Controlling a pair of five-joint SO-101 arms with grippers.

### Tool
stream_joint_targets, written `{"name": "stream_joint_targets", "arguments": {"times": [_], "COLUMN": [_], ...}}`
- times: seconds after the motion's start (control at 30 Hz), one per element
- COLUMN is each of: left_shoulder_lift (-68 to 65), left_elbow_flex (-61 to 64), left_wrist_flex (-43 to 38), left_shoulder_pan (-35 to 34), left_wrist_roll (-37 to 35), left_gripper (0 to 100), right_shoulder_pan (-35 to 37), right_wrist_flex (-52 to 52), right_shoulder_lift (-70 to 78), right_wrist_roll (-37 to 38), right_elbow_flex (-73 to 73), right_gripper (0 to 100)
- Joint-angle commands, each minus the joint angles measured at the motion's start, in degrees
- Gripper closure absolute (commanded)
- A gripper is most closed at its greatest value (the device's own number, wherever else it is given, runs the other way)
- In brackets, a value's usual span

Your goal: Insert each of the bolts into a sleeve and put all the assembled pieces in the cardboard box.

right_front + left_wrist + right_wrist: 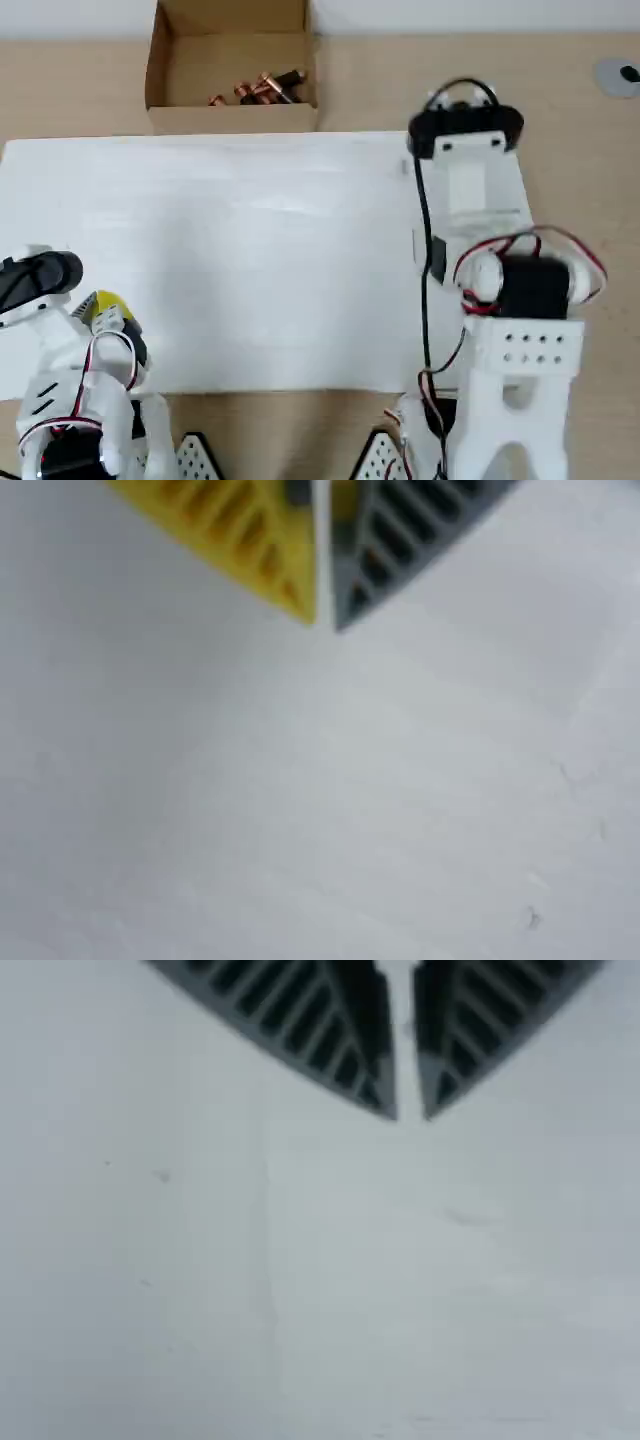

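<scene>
Box (230, 120): upper left of frame, copper pieces (262, 88) inside.
Left tool (322, 620): closed, empty.
Right tool (410, 1110): closed, empty.

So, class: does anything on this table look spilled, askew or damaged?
Nothing stands out. The copper-coloured pieces lie inside the cardboard box, the white sheet lies flat, and the left end effector and right end effector are shut, empty.
</scene>
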State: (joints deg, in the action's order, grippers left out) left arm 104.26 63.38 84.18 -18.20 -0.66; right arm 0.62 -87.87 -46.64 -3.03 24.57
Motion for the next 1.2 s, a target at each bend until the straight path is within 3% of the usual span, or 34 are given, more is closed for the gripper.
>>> {"name": "stream_joint_targets", "arguments": {"times": [0.0,0.4,0.73,0.87,1.17], "left_shoulder_lift": [0.22,0.31,0.31,0.31,0.31], "left_elbow_flex": [0.09,3.08,22.68,23.21,24.44], "left_wrist_flex": [-0.35,-0.88,-7.47,-7.74,-8.97], "left_shoulder_pan": [-0.44,-0.35,-0.88,-0.53,-0.79], "left_wrist_roll": [-0.26,-0.53,-0.35,-0.18,-0.53], "left_gripper": [99,99,99,99,99], "right_shoulder_pan": [-2.15,-1.71,-1.89,-1.71,-1.89], "right_wrist_flex": [6.68,21.36,20.92,16.44,14.86], "right_shoulder_lift": [-6.81,-28.35,-52.97,-63.43,-63.25], "right_wrist_roll": [0.0,9.32,9.23,9.23,9.23], "right_elbow_flex": [10.95,43.03,62.2,66.33,68.62], "right_gripper": [98.8,98.8,98.8,98.8,98.8]}}
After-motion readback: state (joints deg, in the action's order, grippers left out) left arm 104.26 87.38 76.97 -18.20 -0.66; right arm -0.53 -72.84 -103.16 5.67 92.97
